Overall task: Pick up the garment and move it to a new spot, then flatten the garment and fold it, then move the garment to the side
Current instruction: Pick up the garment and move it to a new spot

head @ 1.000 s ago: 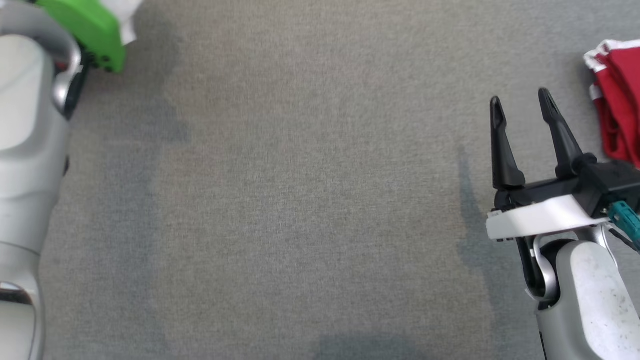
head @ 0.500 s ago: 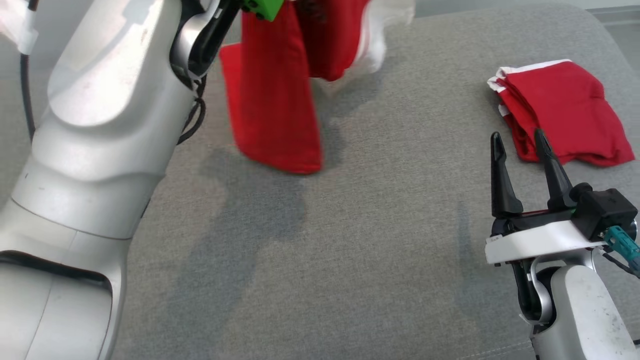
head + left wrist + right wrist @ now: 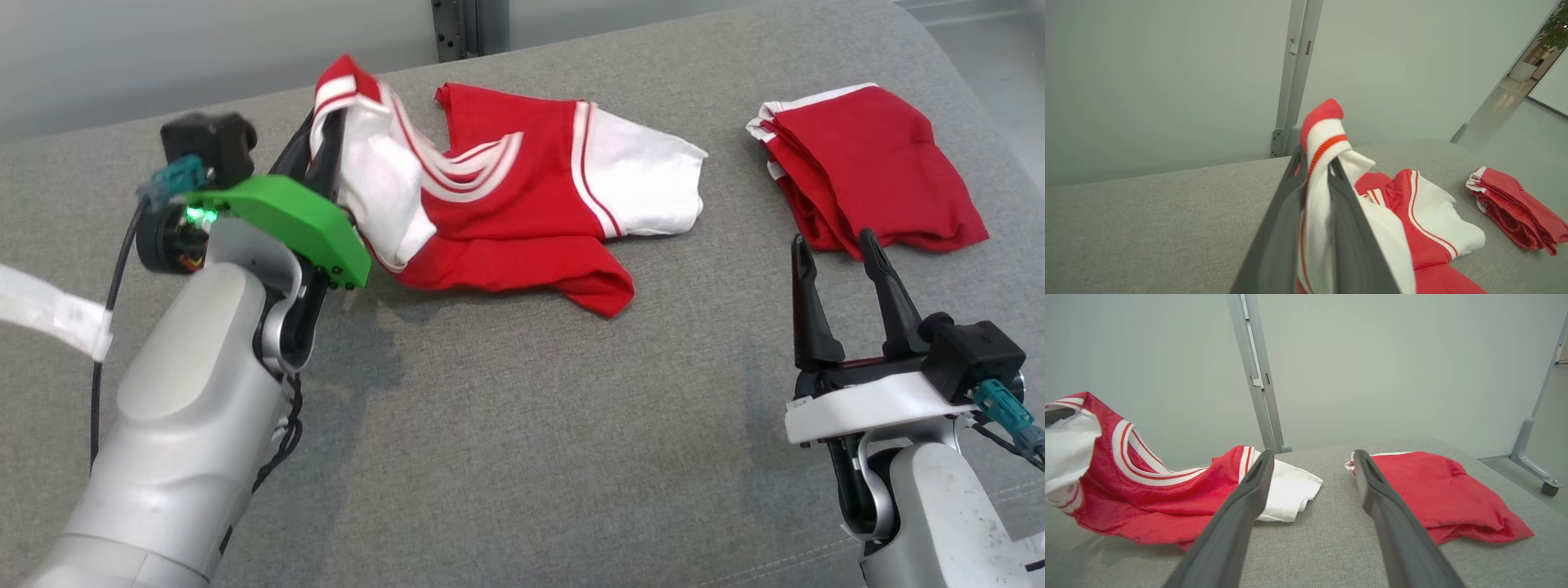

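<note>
Head view: left end effector (image 3: 326, 135) pinches a white sleeve of the garment (image 3: 522, 204) above worktop (image 3: 522, 425); right end effector (image 3: 831, 237) spread, empty, near folded red cloth (image 3: 873, 163)

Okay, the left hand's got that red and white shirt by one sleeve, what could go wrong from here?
1. The left hand pinches only the striped shoulder seam, while the rest of the shirt lies bunched. A pull may slip it free or twist it further.
2. The open right hand sits close to the folded red garment, so reaching in to flatten the shirt could snag or drag that one.
</note>
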Robot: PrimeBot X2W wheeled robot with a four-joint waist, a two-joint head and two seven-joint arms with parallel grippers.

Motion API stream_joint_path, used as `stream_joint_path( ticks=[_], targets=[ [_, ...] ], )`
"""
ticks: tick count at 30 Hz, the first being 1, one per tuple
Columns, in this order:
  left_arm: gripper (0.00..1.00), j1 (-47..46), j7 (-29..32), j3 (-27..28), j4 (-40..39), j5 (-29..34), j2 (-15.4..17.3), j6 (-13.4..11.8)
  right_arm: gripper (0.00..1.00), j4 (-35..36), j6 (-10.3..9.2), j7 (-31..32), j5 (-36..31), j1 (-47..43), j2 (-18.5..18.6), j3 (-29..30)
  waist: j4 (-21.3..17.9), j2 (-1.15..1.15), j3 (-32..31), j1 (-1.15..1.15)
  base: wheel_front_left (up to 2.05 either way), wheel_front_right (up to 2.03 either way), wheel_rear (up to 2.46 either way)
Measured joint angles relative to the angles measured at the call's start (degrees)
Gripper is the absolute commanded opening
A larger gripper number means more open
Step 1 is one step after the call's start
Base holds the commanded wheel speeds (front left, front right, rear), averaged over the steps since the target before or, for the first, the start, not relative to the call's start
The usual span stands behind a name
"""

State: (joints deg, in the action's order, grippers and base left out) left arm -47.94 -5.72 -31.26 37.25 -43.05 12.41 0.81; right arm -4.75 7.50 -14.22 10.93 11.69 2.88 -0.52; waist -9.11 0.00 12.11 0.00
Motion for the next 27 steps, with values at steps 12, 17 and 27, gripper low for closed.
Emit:
stream_joint_path(
  ticks=[12, 17, 27],
  targets=[
    [0.0, 9.1, -8.3, 5.3, 7.2, -2.9, 1.1, -2.0, 1.0, -0.7, 0.0, -0.2, -0.6, -0.3, 0.0, 0.1, 3.0, 0.0, -0.8, 0.0, 0.0, 0.0, 0.0],
    [0.0, 12.5, -9.0, 8.0, 7.2, -3.3, 1.2, -3.0, 1.0, -0.8, 0.0, 0.0, -0.8, -0.6, 0.0, 0.0, 4.5, 0.0, -1.5, 0.0, 0.0, 0.0, 0.0],
    [1.0, 21.3, -9.3, 13.6, 1.5, -0.3, 0.5, -4.0, 1.0, -0.8, 0.0, 0.7, -1.3, -1.1, 0.0, 0.1, 6.7, 0.0, -2.5, 0.0, 0.0, 0.0, 0.0]
  ],
)
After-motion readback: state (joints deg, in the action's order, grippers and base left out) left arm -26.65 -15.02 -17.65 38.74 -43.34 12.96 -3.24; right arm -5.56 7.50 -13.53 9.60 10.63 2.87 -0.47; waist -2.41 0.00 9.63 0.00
